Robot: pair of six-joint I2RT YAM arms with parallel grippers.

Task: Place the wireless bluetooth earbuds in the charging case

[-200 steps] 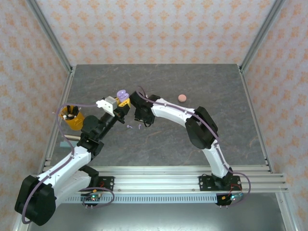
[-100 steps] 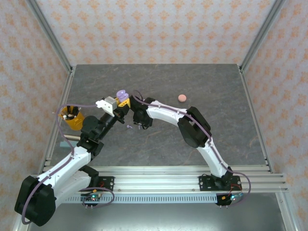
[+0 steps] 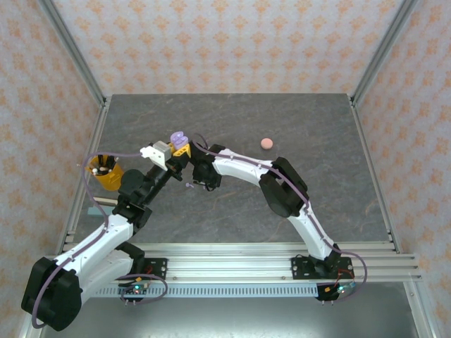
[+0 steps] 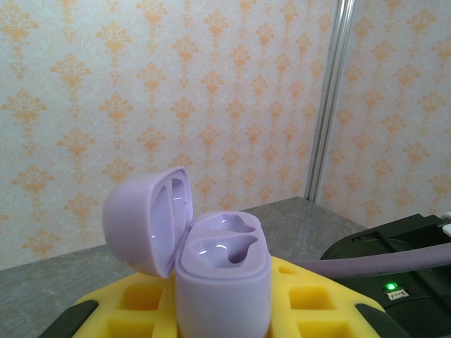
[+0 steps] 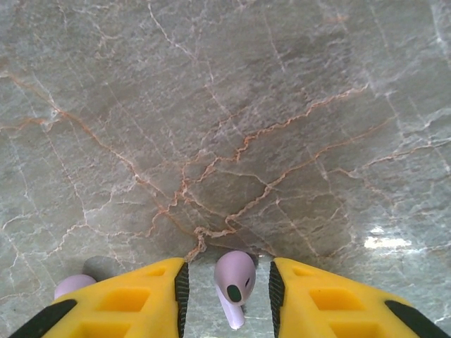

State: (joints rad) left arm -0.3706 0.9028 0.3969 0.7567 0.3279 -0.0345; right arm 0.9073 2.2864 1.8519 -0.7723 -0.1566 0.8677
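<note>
Right gripper (image 5: 227, 262) has shifted further below the lilac charging case (image 4: 222, 282); its jaws stand spread astride one lilac earbud (image 5: 235, 276) lying on the desk (image 5: 282, 105) near that case. Left gripper (image 3: 181, 148) jaws pinch the case, lid open. Judgement: earbud light, rigid, slick, liable to squirt out; take it across the bulb, gently.

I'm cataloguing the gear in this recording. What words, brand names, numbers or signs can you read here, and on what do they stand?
No text can be read in any view.
The lilac case: plain, no brand.
The lilac earbud: plain, no marking.
The black housing with a green light: no legible label.
The wallpaper: orange ornaments, no words.
</note>
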